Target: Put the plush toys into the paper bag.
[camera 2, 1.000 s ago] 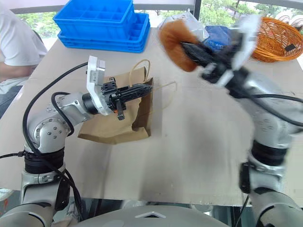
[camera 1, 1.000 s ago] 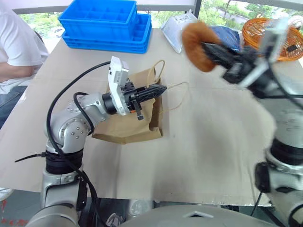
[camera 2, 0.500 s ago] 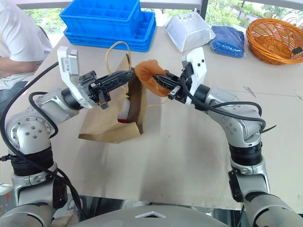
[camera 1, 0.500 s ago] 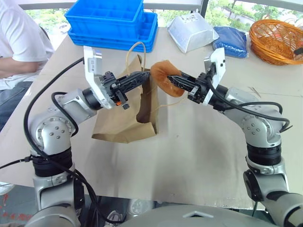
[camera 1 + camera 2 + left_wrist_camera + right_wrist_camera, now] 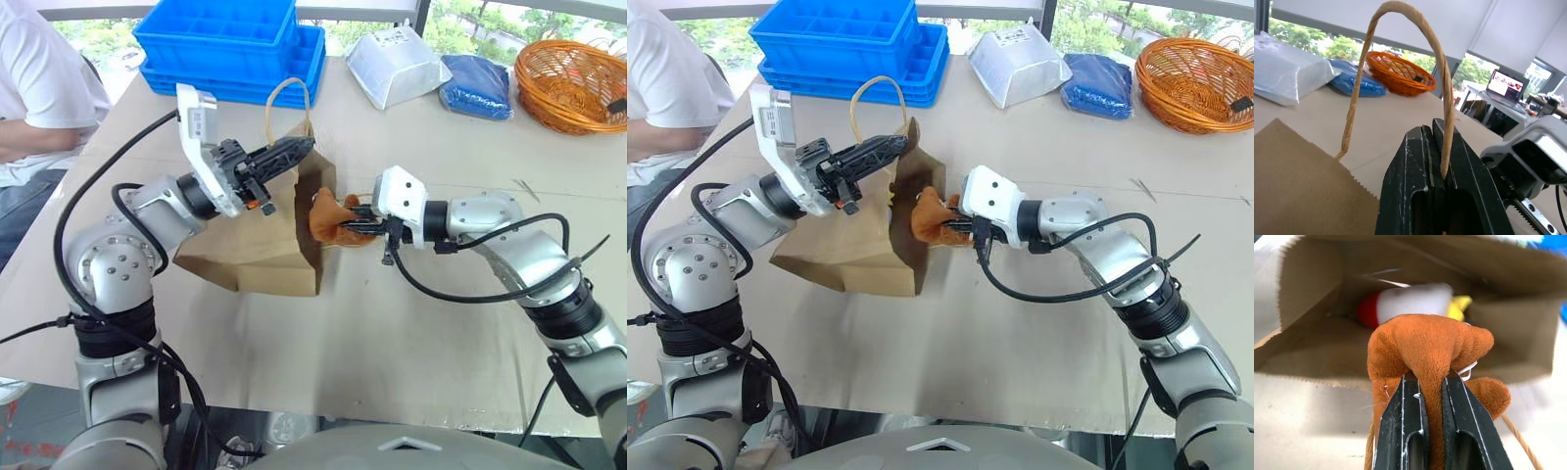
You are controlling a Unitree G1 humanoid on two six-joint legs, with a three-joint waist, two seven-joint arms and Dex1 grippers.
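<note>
**Q:** What do your two grippers hold at this moment?

**A:** Your left gripper (image 5: 302, 146) is pressed together on one tan loop handle (image 5: 1400, 54) of the paper bag (image 5: 260, 245), pinching it low on one side so the bag's mouth gapes toward the right. Your right gripper (image 5: 351, 221) is clamped on the orange-brown bear head (image 5: 1425, 352), a fold of its plush squeezed between the two black fingers (image 5: 1400, 431).

**Q:** Where do the task's things sit?

**A:** The bag lies on the table (image 5: 441, 323), left of centre, its open end facing your right arm. The bear head sits right at that opening, touching or just inside the lip; you cannot tell which from the head views. The white toy with the red tip (image 5: 1405, 303) is already inside the bag, lying deep behind the bear.

**Q:** Anything else on the table?

**A:** At the far edge: stacked blue crates (image 5: 230, 44) on the left, then a silver-white foil pouch (image 5: 397, 64), a blue pouch (image 5: 477, 83) and an orange basket (image 5: 573, 83) to the right. A person in a white shirt (image 5: 39, 88) sits at the far left.
</note>
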